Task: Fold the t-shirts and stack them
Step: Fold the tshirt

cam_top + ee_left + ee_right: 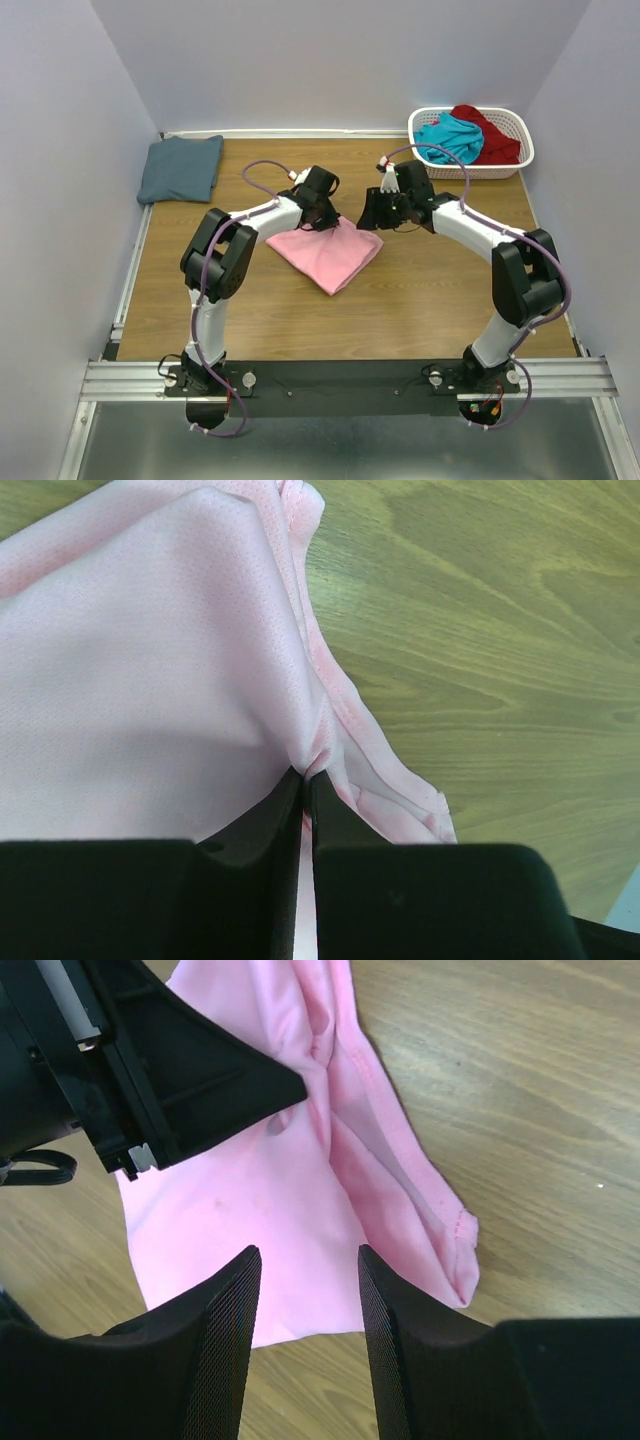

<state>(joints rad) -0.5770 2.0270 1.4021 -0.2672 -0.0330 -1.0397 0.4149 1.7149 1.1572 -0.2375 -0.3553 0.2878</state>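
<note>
Left claw (305, 776) clenched on rumpled edge of pink tee (150, 680); right claw (307, 1260) released, poised over same tee on desk (550, 1110).

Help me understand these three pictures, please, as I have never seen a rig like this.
The machine is a left arm and a right arm, bolted at the near edge of a wooden table. Each ends in a two-finger gripper. The wide picture comes from a fixed camera above and behind the arms. The two close-ups come from a camera on each wrist.

Between the arms lies a light pink cloth t-shirt, folded over on itself. A folded slate blue-grey t-shirt sits at the far left corner. A white slotted plastic basket at the far right holds a teal t-shirt and a dark red t-shirt.

The left gripper pinches the pink shirt's edge. The right gripper hangs open over it, holding nothing.
</note>
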